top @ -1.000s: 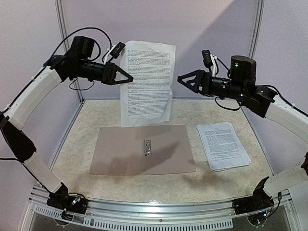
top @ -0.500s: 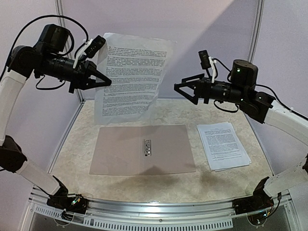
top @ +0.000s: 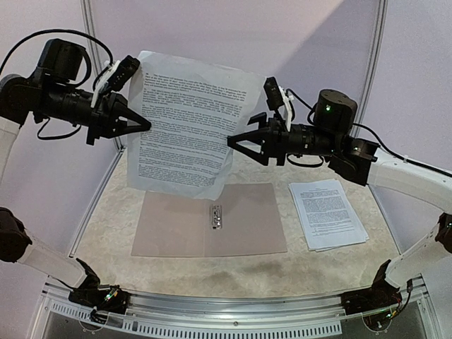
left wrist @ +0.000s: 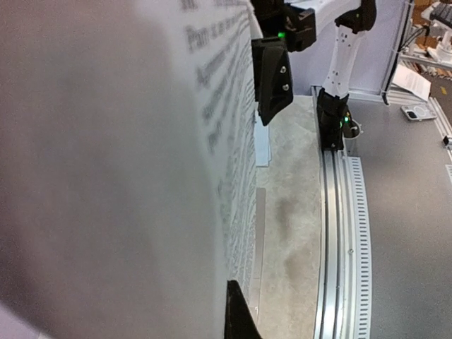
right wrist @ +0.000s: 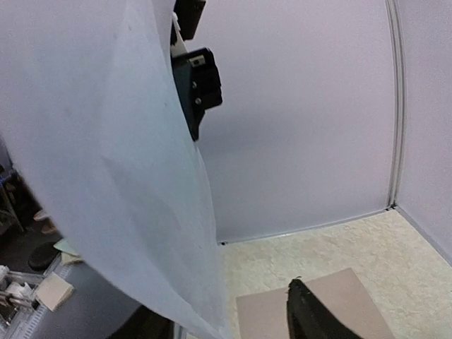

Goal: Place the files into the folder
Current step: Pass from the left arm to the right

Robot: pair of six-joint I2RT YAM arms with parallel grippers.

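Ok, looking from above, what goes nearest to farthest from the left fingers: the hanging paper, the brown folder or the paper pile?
1. Hanging paper, pinched in the left fingers.
2. Brown folder, lying flat below.
3. Paper pile, far right.

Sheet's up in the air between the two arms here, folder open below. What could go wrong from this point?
1. The held sheet hangs from the left pincer by one side edge only and curves; it may slip or tear.
2. The right pincer, open at the opposite edge, might crease the paper or miss it on closing.
3. Lowered onto the folder, the sheet's bottom edge could catch on the metal clip.
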